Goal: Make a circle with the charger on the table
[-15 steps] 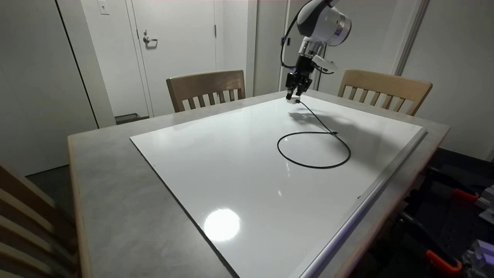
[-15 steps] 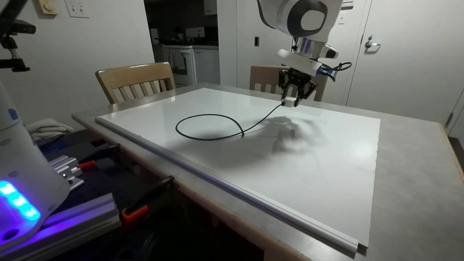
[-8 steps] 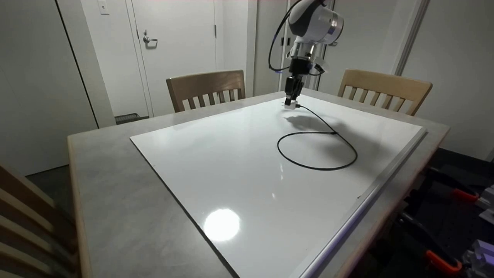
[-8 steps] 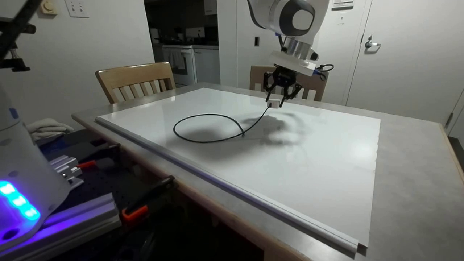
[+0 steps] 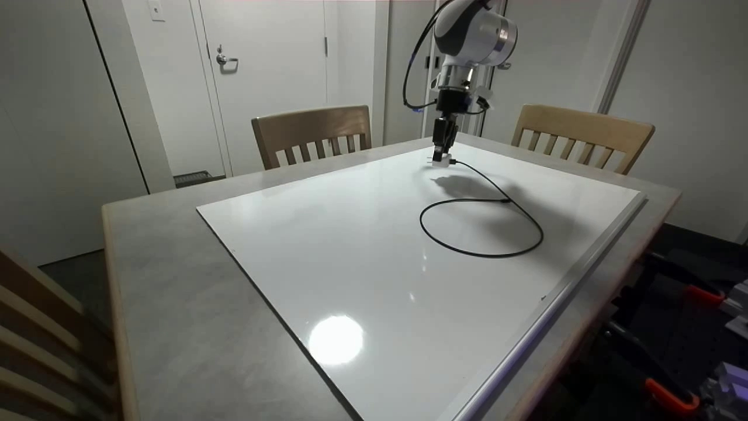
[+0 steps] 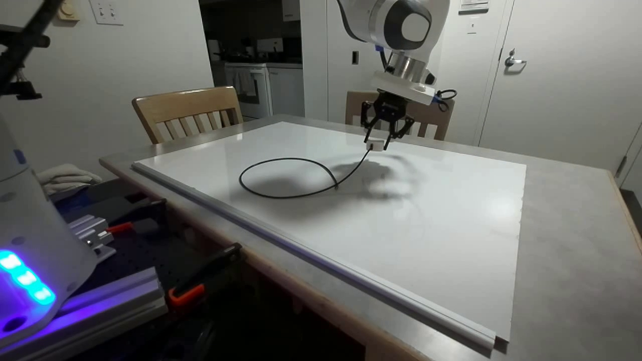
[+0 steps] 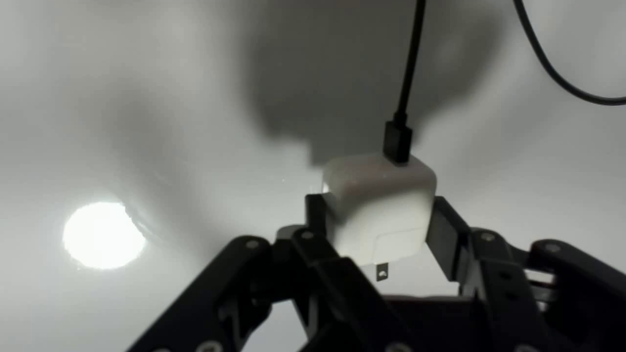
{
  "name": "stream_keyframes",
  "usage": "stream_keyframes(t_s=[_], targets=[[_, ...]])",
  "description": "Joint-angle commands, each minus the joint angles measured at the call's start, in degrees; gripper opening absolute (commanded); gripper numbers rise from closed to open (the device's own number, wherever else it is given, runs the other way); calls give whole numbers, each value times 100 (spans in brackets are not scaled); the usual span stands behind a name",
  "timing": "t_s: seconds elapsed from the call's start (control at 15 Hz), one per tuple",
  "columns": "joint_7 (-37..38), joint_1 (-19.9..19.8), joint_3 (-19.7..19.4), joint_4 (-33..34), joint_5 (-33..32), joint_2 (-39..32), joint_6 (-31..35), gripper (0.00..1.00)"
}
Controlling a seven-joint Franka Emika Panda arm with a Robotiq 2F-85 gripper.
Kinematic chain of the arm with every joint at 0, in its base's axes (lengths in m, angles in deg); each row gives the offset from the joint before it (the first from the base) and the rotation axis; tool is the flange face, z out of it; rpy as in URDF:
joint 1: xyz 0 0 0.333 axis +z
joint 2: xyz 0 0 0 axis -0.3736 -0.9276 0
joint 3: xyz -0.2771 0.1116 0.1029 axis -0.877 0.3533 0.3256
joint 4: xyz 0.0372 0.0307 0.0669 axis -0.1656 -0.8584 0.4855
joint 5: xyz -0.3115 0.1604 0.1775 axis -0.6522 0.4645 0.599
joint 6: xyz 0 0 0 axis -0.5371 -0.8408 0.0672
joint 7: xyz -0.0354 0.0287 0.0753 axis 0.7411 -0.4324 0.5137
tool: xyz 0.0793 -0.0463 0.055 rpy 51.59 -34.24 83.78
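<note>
Looping round in a smooth black oval, the charger [image 6: 281, 197] has its cable down on the glossy white tabletop [image 6: 451, 225], toward the railed edge [image 6: 351, 273], dark free end right at the crossing! From there the thin line climbs to the white, round-cornered power block [image 7: 381, 195], up off the surface, cable side facing that rail, metal prong aimed at the opposite long edge, and the gripper [image 6: 376, 144] has it pinched between two black fingers [image 7: 447, 239]!
</note>
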State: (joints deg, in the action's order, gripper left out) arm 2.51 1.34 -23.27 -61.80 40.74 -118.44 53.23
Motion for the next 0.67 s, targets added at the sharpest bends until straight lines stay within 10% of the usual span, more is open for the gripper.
stream_keyframes(t_s=[0.0,0.6], targets=[[-217,175,-73,94,-24,-7,11,28],[-1716,370,102,21,-51,71,-8,28]])
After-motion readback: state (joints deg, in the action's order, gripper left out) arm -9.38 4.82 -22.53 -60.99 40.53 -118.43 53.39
